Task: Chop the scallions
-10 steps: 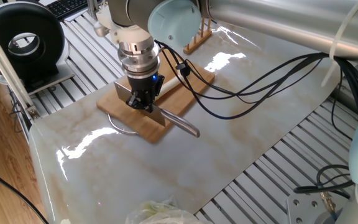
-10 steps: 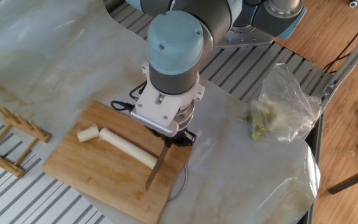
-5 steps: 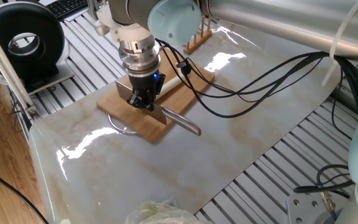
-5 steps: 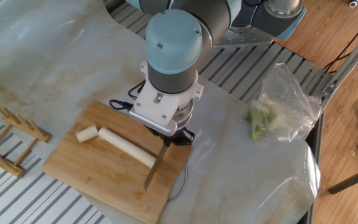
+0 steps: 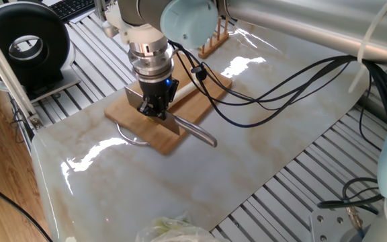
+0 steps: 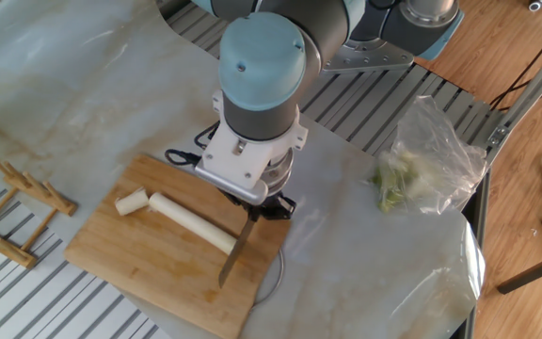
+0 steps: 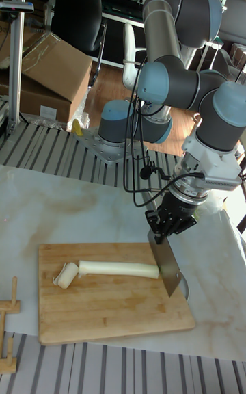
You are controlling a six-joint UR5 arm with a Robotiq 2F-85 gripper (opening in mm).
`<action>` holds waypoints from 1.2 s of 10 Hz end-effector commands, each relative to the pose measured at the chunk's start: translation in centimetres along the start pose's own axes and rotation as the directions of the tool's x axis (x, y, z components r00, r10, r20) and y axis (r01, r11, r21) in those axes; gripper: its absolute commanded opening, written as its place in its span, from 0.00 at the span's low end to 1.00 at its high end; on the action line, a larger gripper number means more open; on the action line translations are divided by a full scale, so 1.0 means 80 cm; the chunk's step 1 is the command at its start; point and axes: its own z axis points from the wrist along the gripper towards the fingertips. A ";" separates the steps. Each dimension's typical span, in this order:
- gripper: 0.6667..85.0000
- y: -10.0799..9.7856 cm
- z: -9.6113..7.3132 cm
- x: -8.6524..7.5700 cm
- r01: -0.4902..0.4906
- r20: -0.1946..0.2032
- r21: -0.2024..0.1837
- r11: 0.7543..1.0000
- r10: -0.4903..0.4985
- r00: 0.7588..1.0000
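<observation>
The scallions lie on a bamboo cutting board point(image 7: 102, 308): a long pale stalk point(image 7: 116, 269) and a short cut chunk point(image 7: 66, 276) just off its end. In the other fixed view the stalk point(image 6: 191, 223) and chunk point(image 6: 132, 201) show the same way. One fixed view shows only a bit of the stalk point(image 5: 184, 92) behind the arm. My gripper point(image 7: 169, 221) is shut on a cleaver, whose blade point(image 7: 167, 267) hangs down at the stalk's end opposite the chunk. The blade point(image 6: 234, 256) reaches the board there; I cannot tell whether it is cutting into the stalk.
A clear plastic bag of pale leafy greens point(image 6: 420, 169) lies on the marble sheet beside the board. A wooden rack point(image 6: 17, 209) stands off the board's other side. A metal loop point(image 6: 273, 280) sticks out from the board's edge. Black cables point(image 5: 261, 101) hang from the arm above the sheet.
The gripper and cleaver have edged very slightly along the board towards the stalk. The stalk and chunk have not moved.
</observation>
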 end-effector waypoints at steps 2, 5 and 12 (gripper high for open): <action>0.01 -0.003 -0.032 -0.010 -0.026 -0.014 -0.042 0.999 0.026 1.000; 0.01 -0.053 -0.064 -0.030 -0.068 -0.003 -0.015 0.998 0.068 0.998; 0.01 -0.192 -0.052 -0.010 -0.024 0.032 -0.077 0.997 0.027 0.999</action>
